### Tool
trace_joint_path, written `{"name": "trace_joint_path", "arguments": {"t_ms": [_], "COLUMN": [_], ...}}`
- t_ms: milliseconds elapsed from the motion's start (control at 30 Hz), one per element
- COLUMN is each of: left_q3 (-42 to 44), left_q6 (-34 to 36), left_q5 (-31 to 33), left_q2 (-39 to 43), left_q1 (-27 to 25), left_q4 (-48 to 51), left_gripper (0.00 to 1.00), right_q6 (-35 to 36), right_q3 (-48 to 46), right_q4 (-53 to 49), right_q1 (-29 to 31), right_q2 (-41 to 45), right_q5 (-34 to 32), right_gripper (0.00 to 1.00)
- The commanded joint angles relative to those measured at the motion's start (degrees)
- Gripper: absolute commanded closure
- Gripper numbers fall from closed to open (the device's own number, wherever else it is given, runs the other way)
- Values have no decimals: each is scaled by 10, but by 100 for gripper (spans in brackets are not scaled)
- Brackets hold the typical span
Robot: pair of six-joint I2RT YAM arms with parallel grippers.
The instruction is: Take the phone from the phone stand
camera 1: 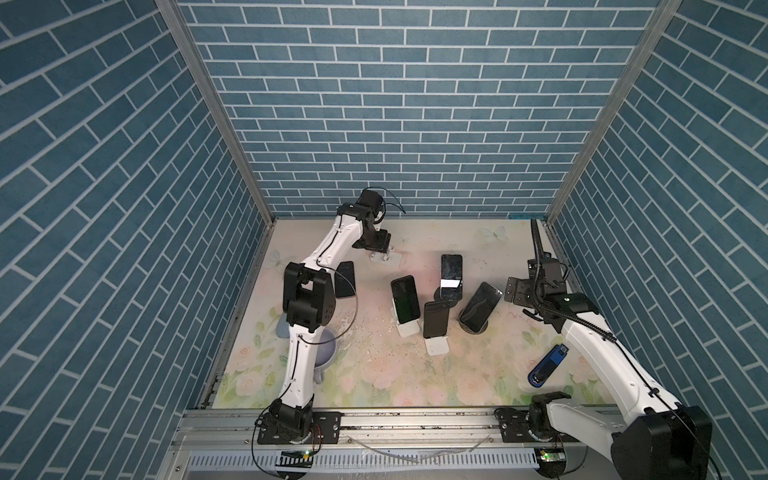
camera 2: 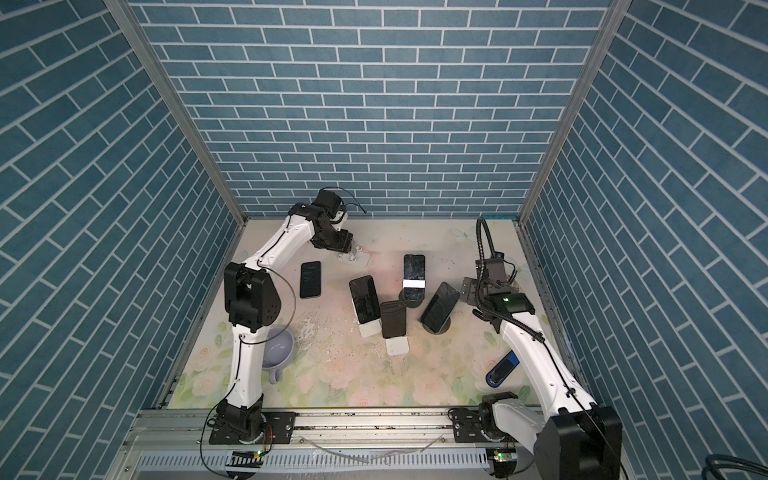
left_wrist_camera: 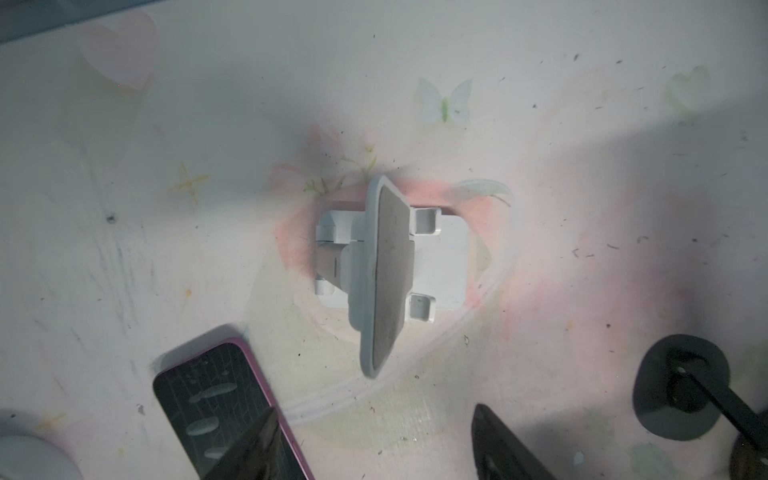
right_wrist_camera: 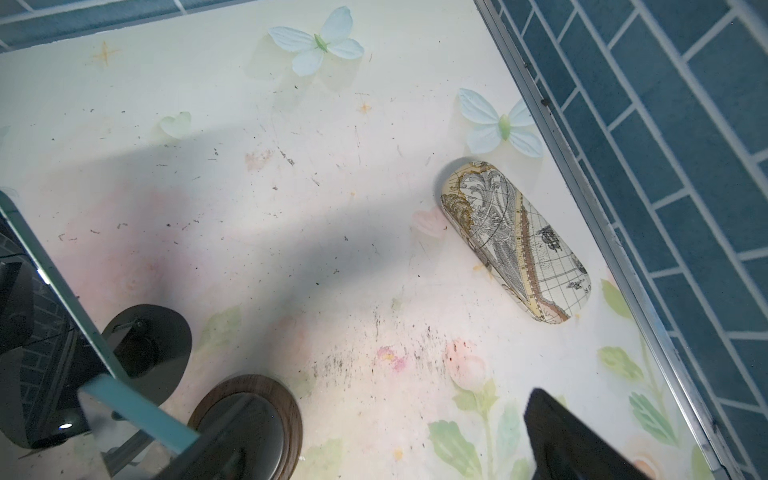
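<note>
An empty white phone stand (camera 1: 387,258) (left_wrist_camera: 451,257) stands at the back left, its grey-padded rest (left_wrist_camera: 390,270) tilted up. My left gripper (camera 1: 380,248) (left_wrist_camera: 376,424) hovers right over it, open, with nothing between its fingers. A pink-edged phone (camera 2: 310,279) (left_wrist_camera: 212,407) lies flat on the table beside that stand, partly under one fingertip (left_wrist_camera: 259,440) in the left wrist view. Several other phones lean on stands mid-table, such as the dark phone (camera 1: 404,297) and the phone (camera 1: 480,306) on a round base. My right gripper (camera 1: 513,291) stays open, right of them.
A lavender mug (camera 2: 279,347) sits by the left arm. A blue device (camera 1: 547,365) lies near the right arm. A map-printed glasses case (right_wrist_camera: 515,241) rests along the right wall rail. Brick-patterned walls close three sides.
</note>
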State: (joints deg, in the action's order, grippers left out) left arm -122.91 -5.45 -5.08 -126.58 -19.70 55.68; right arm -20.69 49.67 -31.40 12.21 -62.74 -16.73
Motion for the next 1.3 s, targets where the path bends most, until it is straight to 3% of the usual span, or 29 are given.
{"name": "trace_joint_path", "arguments": {"t_ms": [0, 200, 500, 700, 800, 967, 1267], "left_q3": [35, 112, 266, 403, 479, 577, 642], "left_q6": [-11, -22, -47, -78, -95, -145, -180], "left_q5": [-3, 7, 69, 71, 39, -76, -129], "left_q2": [45, 122, 266, 387, 449, 515, 570], "left_q1": [-3, -19, -66, -72, -71, -73, -74], "left_q4": [-27, -60, -132, -219, -282, -394, -442], "left_gripper": [20, 1, 0, 0, 0, 0, 0], "right_q6": [-4, -9, -25, -69, -92, -131, -173], "right_q3": [15, 21, 38, 53, 59, 84, 129], "right_q4": [-15, -27, -63, -87, -98, -123, -164], "right_q1": [-1, -1, -1, 1, 4, 31, 87], "right_q2": [0, 3, 20, 33, 39, 37, -2], "right_q5": [-3, -1, 6, 18, 11, -17, -55], "right_gripper": [1, 1, 1, 1, 1, 1, 1]}}
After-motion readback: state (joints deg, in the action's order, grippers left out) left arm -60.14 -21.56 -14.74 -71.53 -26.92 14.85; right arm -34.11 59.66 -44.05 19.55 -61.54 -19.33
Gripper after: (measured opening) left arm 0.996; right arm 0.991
